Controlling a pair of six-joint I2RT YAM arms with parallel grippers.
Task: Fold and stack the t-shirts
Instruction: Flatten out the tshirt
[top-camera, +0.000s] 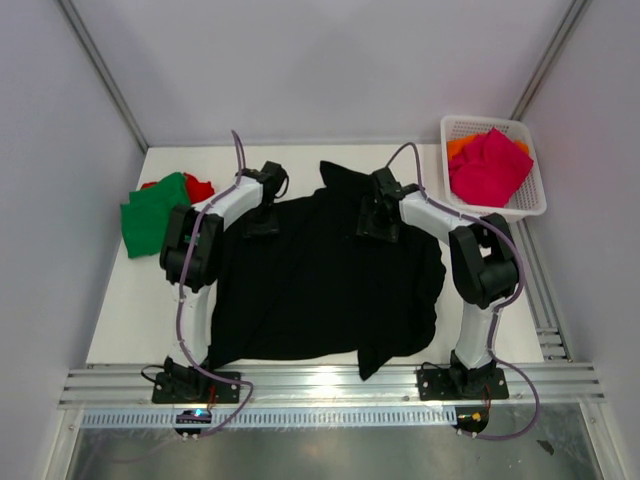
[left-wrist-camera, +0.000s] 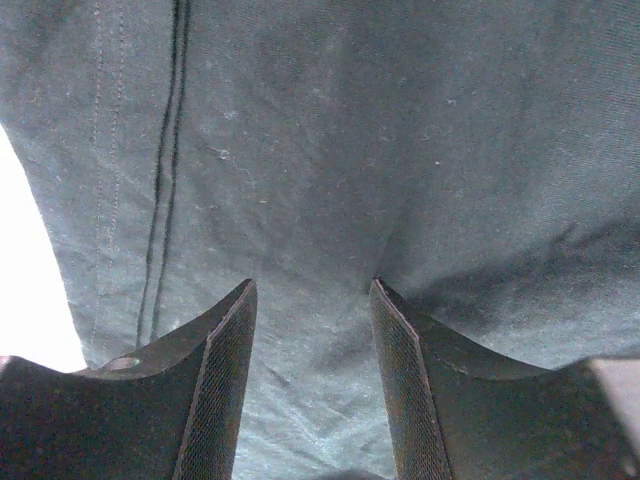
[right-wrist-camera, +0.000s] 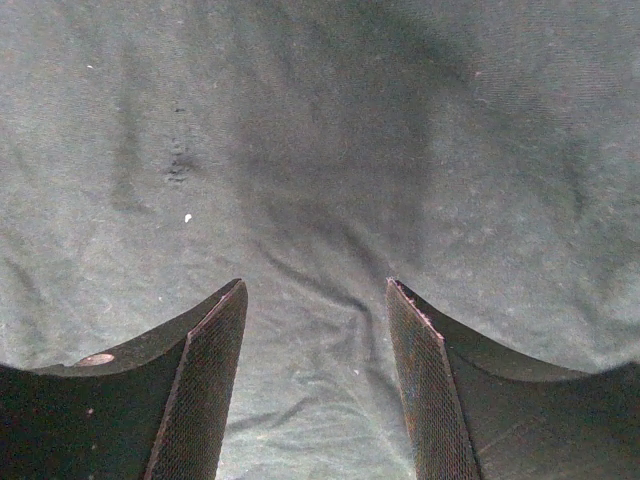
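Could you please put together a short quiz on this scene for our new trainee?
1. True or false: the magenta t-shirt lies in the white basket.
2. Which one lies spread out under the left hand and the right hand? A. the green t-shirt; B. the black t-shirt; C. the red t-shirt.
3. Fill in: in the wrist views, the jaws of both hands stand ____ over the cloth.

Key: 1 true; 2 B; 3 open.
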